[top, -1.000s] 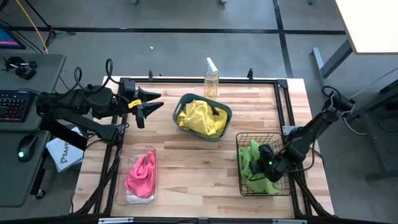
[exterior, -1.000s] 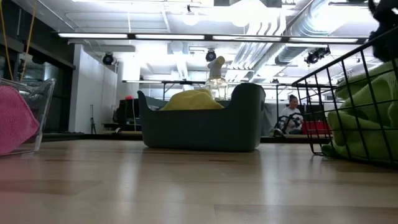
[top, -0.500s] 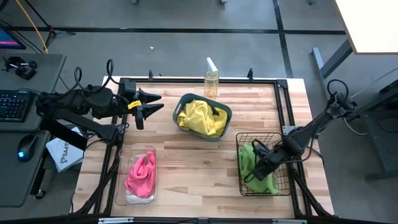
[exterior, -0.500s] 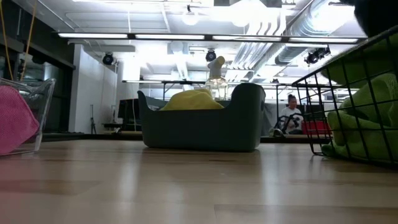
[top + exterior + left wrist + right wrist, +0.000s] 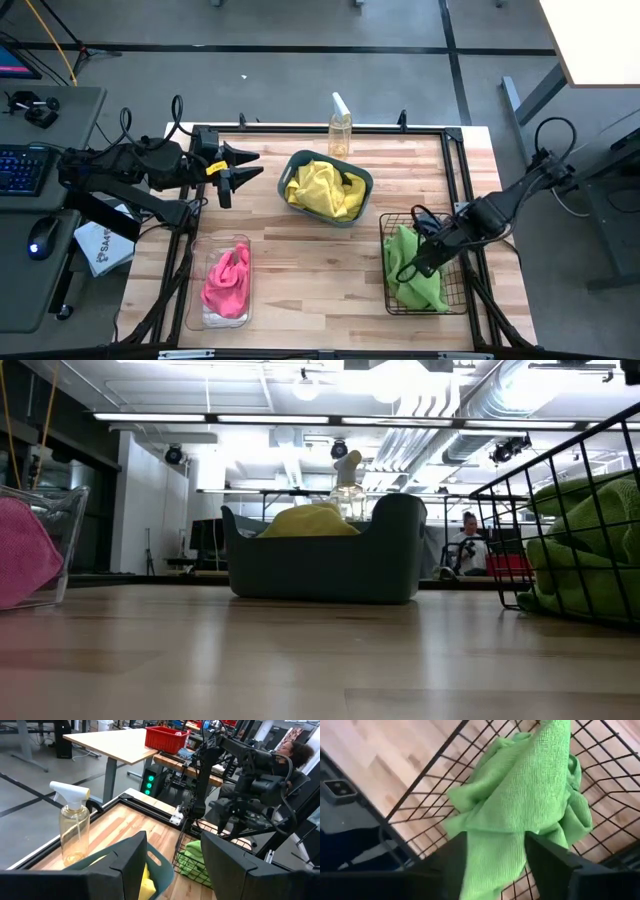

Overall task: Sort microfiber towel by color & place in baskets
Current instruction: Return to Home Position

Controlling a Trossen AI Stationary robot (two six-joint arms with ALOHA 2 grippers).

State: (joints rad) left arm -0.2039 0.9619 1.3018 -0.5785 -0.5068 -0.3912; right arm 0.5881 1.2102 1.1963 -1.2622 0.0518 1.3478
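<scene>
Green microfiber towel [image 5: 530, 795] lies heaped in the black wire basket [image 5: 425, 312], at the table's near right. The right gripper [image 5: 496, 851] hangs just above it, jaws spread, and in the right wrist view the cloth shows in the gap between the two fingers. I cannot tell whether a fold touches a pad.

To go home cleanly, I would lift straight up with the jaws wide until the fingers clear the wire rim. Watch that no loop of cloth rides up with them, and only then swing back.

Yellow towel [image 5: 325, 190] fills the teal tub [image 5: 362, 185] mid-table, and pink towel [image 5: 228, 280] sits in the clear tub [image 5: 195, 280] at near left. The left gripper [image 5: 258, 163] waits at the far left with its jaws apart.
</scene>
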